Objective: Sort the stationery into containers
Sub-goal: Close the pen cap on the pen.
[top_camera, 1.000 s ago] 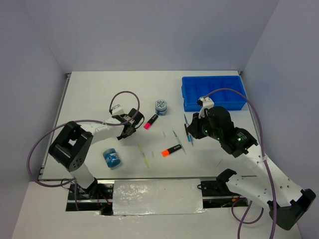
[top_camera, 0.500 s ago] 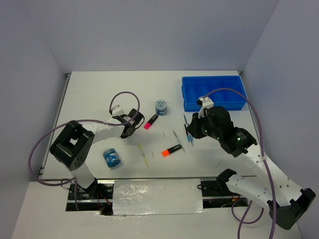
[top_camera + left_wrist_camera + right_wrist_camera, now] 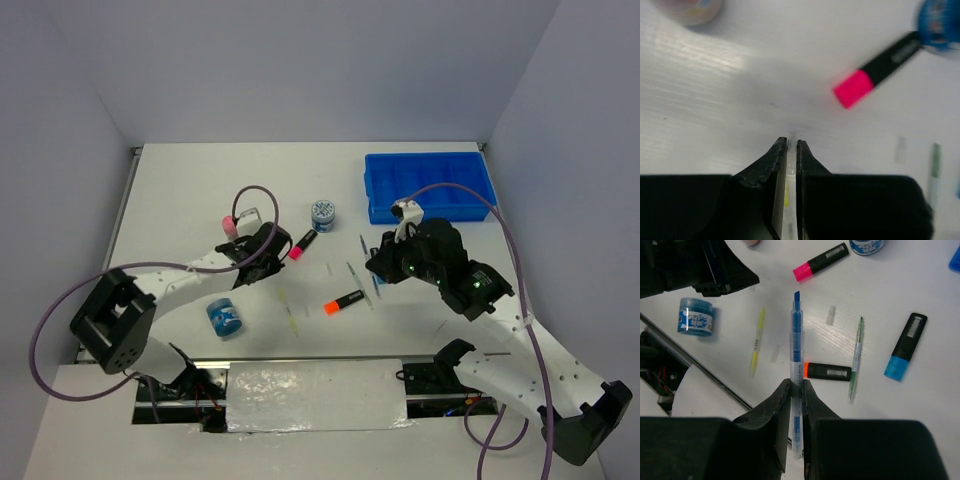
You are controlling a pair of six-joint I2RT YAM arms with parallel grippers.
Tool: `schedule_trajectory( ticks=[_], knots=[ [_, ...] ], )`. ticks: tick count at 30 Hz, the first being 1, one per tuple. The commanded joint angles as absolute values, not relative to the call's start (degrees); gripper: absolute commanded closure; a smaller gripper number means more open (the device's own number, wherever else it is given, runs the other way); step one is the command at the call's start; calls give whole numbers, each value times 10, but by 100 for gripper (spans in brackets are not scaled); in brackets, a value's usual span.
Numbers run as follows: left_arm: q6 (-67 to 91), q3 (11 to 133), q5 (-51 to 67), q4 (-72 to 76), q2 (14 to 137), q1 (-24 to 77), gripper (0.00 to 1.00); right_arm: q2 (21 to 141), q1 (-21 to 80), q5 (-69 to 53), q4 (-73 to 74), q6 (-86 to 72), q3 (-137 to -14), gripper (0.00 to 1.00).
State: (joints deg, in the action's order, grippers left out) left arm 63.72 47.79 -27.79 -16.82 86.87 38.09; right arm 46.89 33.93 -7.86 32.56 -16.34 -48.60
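My left gripper (image 3: 262,256) is shut on a thin pale pen with a yellow mark (image 3: 788,165), low over the table, left of a pink-capped marker (image 3: 302,245) that also shows in the left wrist view (image 3: 875,70). My right gripper (image 3: 381,262) is shut on a blue pen (image 3: 797,340) and holds it above an orange-capped marker (image 3: 827,371), a green pen (image 3: 856,357) and a blue-capped marker (image 3: 905,347). The blue tray (image 3: 430,187) stands at the back right. A yellow pen (image 3: 291,312) lies near the front.
One round blue jar (image 3: 225,318) stands at the front left and another (image 3: 323,212) behind the pink marker. A pink-capped bottle (image 3: 229,224) stands behind my left gripper. Two small clear caps (image 3: 830,315) lie between the pens.
My left arm has reached forward and to the right, uncovering the pink-capped bottle. My right gripper has shifted slightly left with the blue pen in it.
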Motion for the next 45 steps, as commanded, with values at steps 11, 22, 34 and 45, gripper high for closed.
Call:
schedule_trajectory(
  ticks=[11, 22, 34, 45],
  knots=[
    [428, 513, -115, 27, 627, 417, 100, 437, 346, -242, 74, -264, -369, 100],
    [457, 400, 37, 310, 534, 418, 100, 446, 430, -266, -163, -357, -292, 100],
    [511, 352, 31, 400, 528, 418, 98, 457, 477, -210, -204, -367, -308, 100],
    [539, 332, 27, 419, 533, 419, 98, 488, 480, -205, -202, -365, -337, 100]
  ],
)
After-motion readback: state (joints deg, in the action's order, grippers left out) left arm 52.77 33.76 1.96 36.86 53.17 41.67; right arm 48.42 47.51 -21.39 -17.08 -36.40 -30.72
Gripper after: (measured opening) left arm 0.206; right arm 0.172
